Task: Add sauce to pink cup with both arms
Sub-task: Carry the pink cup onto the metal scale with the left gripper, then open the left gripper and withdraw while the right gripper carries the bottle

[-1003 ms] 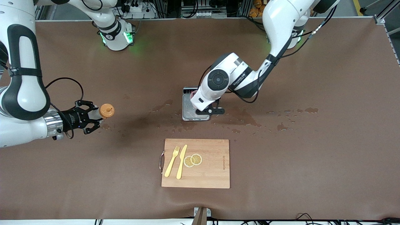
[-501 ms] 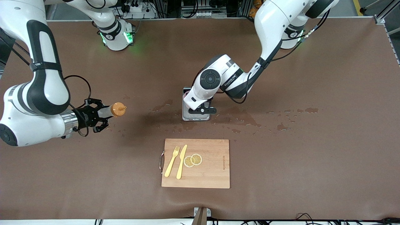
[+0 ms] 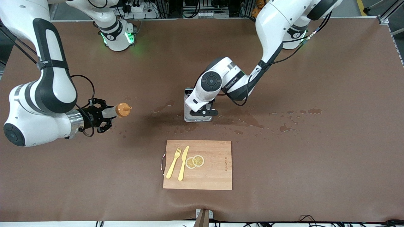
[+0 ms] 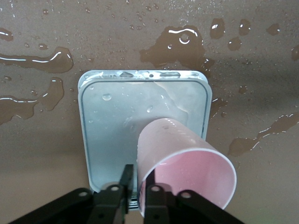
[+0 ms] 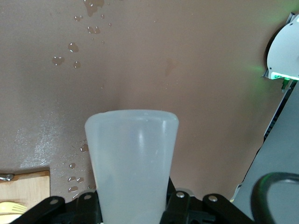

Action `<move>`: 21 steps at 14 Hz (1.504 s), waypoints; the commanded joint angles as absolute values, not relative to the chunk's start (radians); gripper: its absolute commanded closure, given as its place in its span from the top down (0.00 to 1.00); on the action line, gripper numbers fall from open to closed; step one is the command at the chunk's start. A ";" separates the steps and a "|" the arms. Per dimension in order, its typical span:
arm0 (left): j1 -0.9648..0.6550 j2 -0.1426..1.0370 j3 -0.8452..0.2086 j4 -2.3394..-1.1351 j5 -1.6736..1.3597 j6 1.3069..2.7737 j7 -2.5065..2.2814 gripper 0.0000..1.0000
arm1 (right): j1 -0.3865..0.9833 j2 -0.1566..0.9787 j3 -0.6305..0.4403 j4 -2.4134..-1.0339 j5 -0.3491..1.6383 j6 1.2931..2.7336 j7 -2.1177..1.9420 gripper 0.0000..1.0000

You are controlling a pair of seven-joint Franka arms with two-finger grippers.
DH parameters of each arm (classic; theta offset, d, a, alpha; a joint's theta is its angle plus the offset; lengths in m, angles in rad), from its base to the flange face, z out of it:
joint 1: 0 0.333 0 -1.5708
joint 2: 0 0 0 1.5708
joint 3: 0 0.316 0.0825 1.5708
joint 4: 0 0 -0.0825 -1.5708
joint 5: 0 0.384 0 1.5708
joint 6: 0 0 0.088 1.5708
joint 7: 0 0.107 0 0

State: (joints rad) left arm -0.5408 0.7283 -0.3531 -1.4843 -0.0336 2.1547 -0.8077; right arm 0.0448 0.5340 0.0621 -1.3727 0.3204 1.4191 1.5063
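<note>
A: Where is the sauce (image 3: 117,111) now?

B: In the right gripper (image 3: 101,115), fingers clamped on its whitish body, held in the air over bare table at the right arm's end. It lies more nearly level than 0.5 s ago, orange cap pointing toward the scale (image 3: 196,108), and it has edged a little that way.

A: And the pink cup (image 4: 187,168)?

B: The left gripper (image 4: 135,198) is letting go of its rim, 1 finger inside and 1 outside. The cup is over the wet scale plate (image 4: 117,126); whether it touches the plate, I cannot tell. That arm has barely shifted.

A: Anything else?

B: The cutting board (image 3: 217,176) with 1 fork (image 3: 174,163), 1 knife (image 3: 183,163) and 2 lemon slices (image 3: 194,161) sits unchanged.
</note>
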 commanded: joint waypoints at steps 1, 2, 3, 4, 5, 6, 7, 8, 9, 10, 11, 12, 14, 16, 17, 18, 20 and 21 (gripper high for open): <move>-0.554 0.730 -0.342 -1.457 -0.012 2.152 -0.819 1.00 | 0.078 0.515 0.055 -1.371 0.288 1.419 1.536 0.42; -0.548 0.726 -0.342 -1.456 -0.012 2.152 -0.818 1.00 | 0.078 0.515 0.055 -1.371 0.288 1.419 1.536 0.42; -0.543 0.712 -0.344 -1.456 -0.012 2.152 -0.818 1.00 | 0.083 0.515 0.055 -1.371 0.287 1.420 1.542 0.42; -0.537 0.698 -0.344 -1.456 -0.012 2.152 -0.818 1.00 | 0.087 0.517 0.055 -1.371 0.282 1.422 1.555 0.42; -0.535 0.683 -0.342 -1.456 -0.012 2.152 -0.819 1.00 | 0.097 0.517 0.057 -1.371 0.264 1.420 1.563 0.42; -0.531 0.661 -0.339 -1.456 -0.012 2.152 -0.819 1.00 | 0.113 0.517 0.055 -1.371 0.253 1.422 1.575 0.42; -0.517 0.643 -0.333 -1.456 -0.012 2.151 -0.816 1.00 | 0.126 0.517 0.057 -1.371 0.238 1.424 1.591 0.42; -0.497 0.618 -0.333 -1.456 -0.012 2.151 -0.815 1.00 | 0.138 0.517 0.057 -1.371 0.229 1.430 1.610 0.42; -0.464 0.591 -0.333 -1.456 -0.014 2.145 -0.815 1.00 | 0.156 0.518 0.055 -1.371 0.227 1.434 1.633 0.42; -0.428 0.568 -0.334 -1.457 -0.012 2.131 -0.813 1.00 | 0.173 0.520 0.055 -1.371 0.213 1.443 1.653 0.42; -0.402 0.549 -0.333 -1.457 -0.012 2.112 -0.808 1.00 | 0.185 0.522 0.057 -1.371 0.204 1.447 1.675 0.42; -0.367 0.532 -0.333 -1.457 -0.003 2.096 -0.801 1.00 | 0.198 0.525 0.057 -1.371 0.204 1.453 1.693 0.42; -0.303 0.491 -0.333 -1.459 0.015 2.066 -0.723 1.00 | 0.222 0.528 0.057 -1.371 0.202 1.471 1.732 0.42; -0.238 0.456 -0.333 -1.460 0.017 2.019 -0.632 1.00 | 0.254 0.534 0.057 -1.373 0.193 1.491 1.775 0.42; -0.206 0.434 -0.333 -1.462 0.017 1.991 -0.573 1.00 | 0.274 0.537 0.057 -1.373 0.174 1.499 1.801 0.42; -0.168 0.419 -0.333 -1.460 0.017 1.970 -0.514 1.00 | 0.300 0.544 0.057 -1.374 0.154 1.506 1.833 0.42; -0.100 0.394 -0.336 -1.460 0.017 1.941 -0.445 1.00 | 0.343 0.561 0.057 -1.376 0.135 1.532 1.894 0.42; -0.075 0.384 -0.337 -1.460 0.017 1.927 -0.408 1.00 | 0.363 0.569 0.057 -1.376 0.129 1.539 1.928 0.42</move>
State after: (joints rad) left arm -0.1231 0.4266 -0.3253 -1.4347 -0.0029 1.9565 -0.4648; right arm 0.3196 0.5599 0.0620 -1.3804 0.1637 1.5264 1.8556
